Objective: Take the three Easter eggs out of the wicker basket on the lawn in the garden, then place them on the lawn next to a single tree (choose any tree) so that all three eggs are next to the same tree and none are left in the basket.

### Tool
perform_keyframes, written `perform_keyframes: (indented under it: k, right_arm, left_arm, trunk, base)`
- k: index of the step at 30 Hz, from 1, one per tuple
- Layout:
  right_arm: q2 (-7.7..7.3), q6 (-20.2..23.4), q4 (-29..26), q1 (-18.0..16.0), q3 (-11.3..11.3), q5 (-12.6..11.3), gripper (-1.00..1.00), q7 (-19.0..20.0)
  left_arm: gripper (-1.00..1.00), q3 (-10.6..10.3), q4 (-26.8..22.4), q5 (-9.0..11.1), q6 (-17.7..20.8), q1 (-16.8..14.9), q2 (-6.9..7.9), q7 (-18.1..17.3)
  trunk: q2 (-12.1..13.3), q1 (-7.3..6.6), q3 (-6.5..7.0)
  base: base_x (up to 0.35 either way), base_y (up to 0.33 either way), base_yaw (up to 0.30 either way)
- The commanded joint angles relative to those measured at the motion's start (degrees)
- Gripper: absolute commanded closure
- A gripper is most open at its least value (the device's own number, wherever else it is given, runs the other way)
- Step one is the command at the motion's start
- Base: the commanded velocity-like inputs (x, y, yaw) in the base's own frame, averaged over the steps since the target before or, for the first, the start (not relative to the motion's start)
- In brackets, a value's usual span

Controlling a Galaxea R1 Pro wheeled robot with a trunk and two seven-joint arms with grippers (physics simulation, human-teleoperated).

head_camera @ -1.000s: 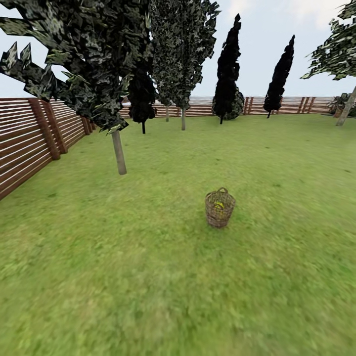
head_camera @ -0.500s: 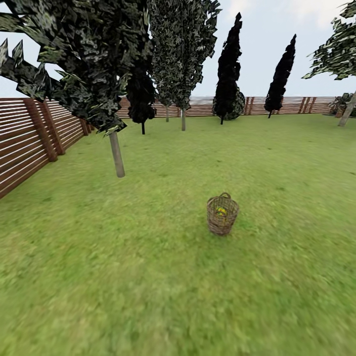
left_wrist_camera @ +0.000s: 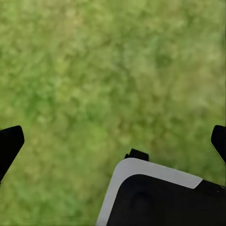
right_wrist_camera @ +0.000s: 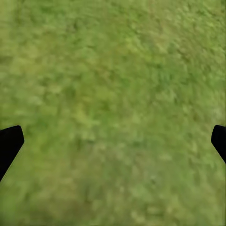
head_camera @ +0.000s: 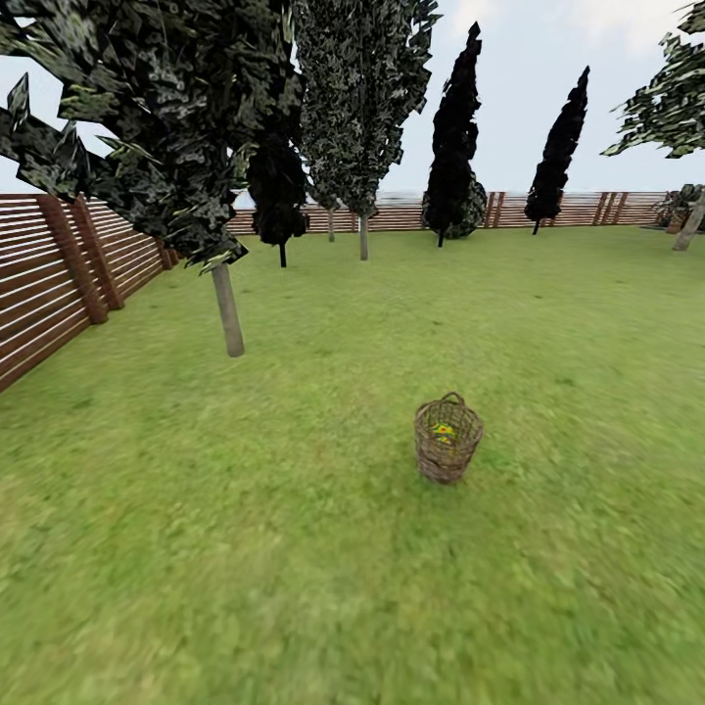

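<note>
Both hands spread wide, empty: left hand (left_wrist_camera: 113, 141), right hand (right_wrist_camera: 113, 141), lawn (right_wrist_camera: 113, 70) beneath each. Wicker basket (head_camera: 447, 441) upright ahead, Easter eggs (head_camera: 445, 431) inside.

**Lawn and what stands on it**

Lawn (head_camera: 294, 548): flat green grass, bounded by a slatted fence (head_camera: 59, 284) at left and along the far side. Basket (head_camera: 447, 439) is set upright on the grass, right of centre, well apart from every trunk. Eggs (head_camera: 444, 431) are seen inside it as yellow patches; count cannot be told. A thin-trunked tree (head_camera: 228, 311) is rooted in the grass left of the basket, nearer the fence. More trees are rooted near the far fence.
</note>
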Motion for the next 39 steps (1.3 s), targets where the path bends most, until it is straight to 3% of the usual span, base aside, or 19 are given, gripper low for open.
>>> perform_keyframes:
  k: [1,14,39]
  right_arm:
    - [0.0,-0.1,0.0,0.0,0.0,-0.1,-1.0,-0.1]
    - [-0.09,-0.2,0.0,0.0,0.0,-0.1,-1.0,0.0]
    - [-0.79,-0.1,0.0,0.0,0.0,-0.1,-1.0,0.0]
  left_arm:
    - [-1.0,0.2,-0.1,-0.2,-0.1,0.0,-0.02,0.1]
    - [-1.0,0.2,-0.1,-0.2,-0.1,0.0,0.0,0.1]
    - [-1.0,0.3,-0.1,-0.1,-0.1,0.0,0.07,0.1]
  trunk:
    - [0.0,0.04,-0.06]
    - [0.0,0.04,-0.05]
    - [0.0,0.04,0.06]
  base:
    - [0.332,0.117,0.0]
    - [0.325,0.163,-0.038]
    - [0.296,0.219,-0.263]
